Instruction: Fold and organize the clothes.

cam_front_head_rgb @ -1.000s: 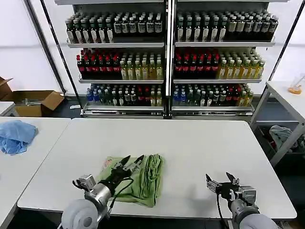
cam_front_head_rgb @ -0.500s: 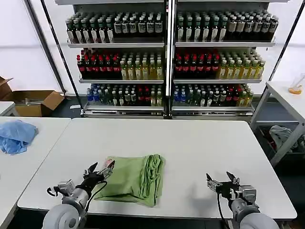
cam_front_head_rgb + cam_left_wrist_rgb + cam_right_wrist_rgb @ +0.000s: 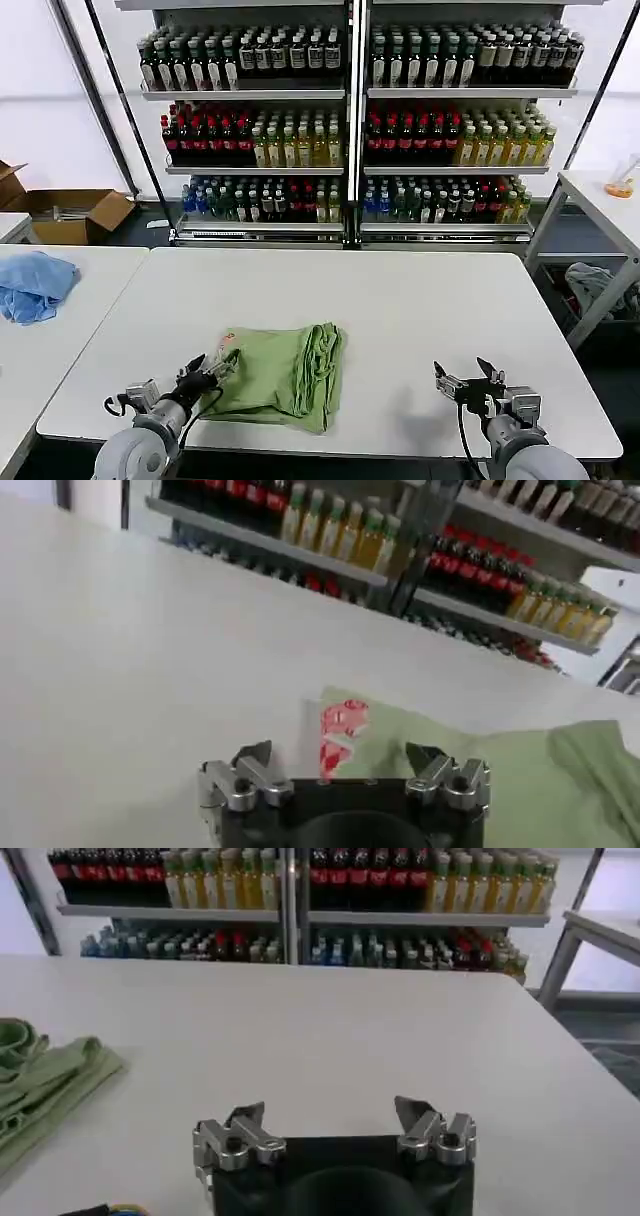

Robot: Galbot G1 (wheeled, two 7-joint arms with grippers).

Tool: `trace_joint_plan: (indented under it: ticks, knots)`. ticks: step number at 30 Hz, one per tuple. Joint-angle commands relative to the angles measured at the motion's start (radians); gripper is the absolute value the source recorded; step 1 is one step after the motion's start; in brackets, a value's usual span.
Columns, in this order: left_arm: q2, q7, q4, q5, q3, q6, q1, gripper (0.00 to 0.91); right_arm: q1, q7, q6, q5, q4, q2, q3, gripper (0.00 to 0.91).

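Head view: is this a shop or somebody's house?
Probably a mock shop or test room: shelves packed with drink bottles stand behind a plain white table holding a folded green shirt.

Mock retail/shop setup inside a lab-type room: metal shelving (image 3: 350,130) at the back, stocked in neat rows with bottled drinks (image 3: 250,140), dark, red-labelled, yellow and blue ones. In front sits a plain white worktop (image 3: 400,310), with another white table (image 3: 40,350) on the left and an open cardboard box (image 3: 70,212) on the floor. White walls, bare floor.
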Motion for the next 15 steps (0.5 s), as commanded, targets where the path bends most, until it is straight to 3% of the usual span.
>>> trace_joint_plan:
  ticks: [1,2,3,4,5,6,7,15]
  knots:
    - [-0.011,0.085,0.012,-0.214,-0.003,0.061,-0.004,0.907,0.001,0.001,-0.001,0.000,0.003,0.002,0.001,0.907]
    - [-0.013,0.091,0.014,-0.215,-0.002,0.059,-0.006,0.907,0.000,0.002,-0.001,0.000,0.004,0.003,0.001,0.907]
    - [-0.015,0.092,0.016,-0.217,-0.001,0.059,-0.010,0.725,0.000,0.002,-0.001,0.000,0.004,0.003,0.001,0.907]
    - [-0.017,0.093,0.020,-0.226,-0.001,0.059,-0.013,0.524,-0.001,0.002,-0.001,0.000,0.005,0.003,0.001,0.907]
    - [-0.019,0.093,0.021,-0.232,0.000,0.058,-0.015,0.111,-0.001,0.002,-0.002,0.000,0.005,0.003,0.001,0.907]
    - [-0.022,0.094,0.023,-0.237,0.000,0.051,-0.016,0.111,-0.002,0.002,-0.002,0.000,0.006,0.004,0.002,0.907]
    - [-0.024,0.094,0.025,-0.249,-0.001,0.045,-0.017,0.030,-0.002,0.003,-0.002,0.000,0.006,0.004,0.002,0.907]
    - [-0.051,0.081,0.047,-0.355,-0.039,0.033,-0.017,0.030,-0.006,0.005,-0.002,-0.001,0.008,0.010,0.002,0.907]
